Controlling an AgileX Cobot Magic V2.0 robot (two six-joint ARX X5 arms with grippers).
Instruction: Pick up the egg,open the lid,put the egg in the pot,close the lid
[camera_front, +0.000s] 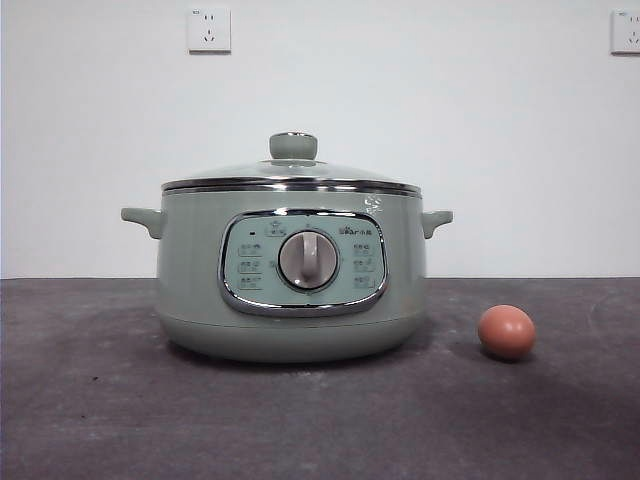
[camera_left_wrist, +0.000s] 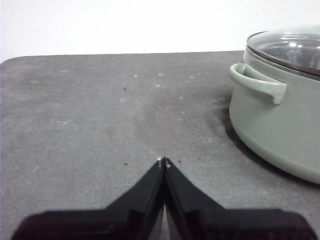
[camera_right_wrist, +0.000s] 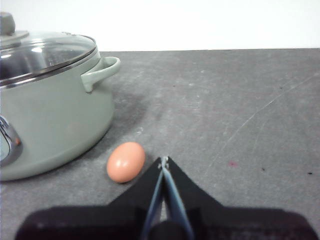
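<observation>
The sage-green pot (camera_front: 290, 280) stands mid-table with the glass lid (camera_front: 292, 172) closed on it. The reddish-brown egg (camera_front: 506, 332) lies on the table to the pot's right. In the right wrist view the egg (camera_right_wrist: 126, 161) lies beside the pot (camera_right_wrist: 50, 125), just off my right gripper (camera_right_wrist: 164, 160), which is shut and empty. My left gripper (camera_left_wrist: 163, 161) is shut and empty over bare table on the pot's other side; the pot (camera_left_wrist: 280, 120) and lid (camera_left_wrist: 292, 47) show there. Neither gripper shows in the front view.
The table (camera_front: 100, 400) is dark grey, with a white wall behind it. Two wall sockets (camera_front: 208, 29) sit high on the wall.
</observation>
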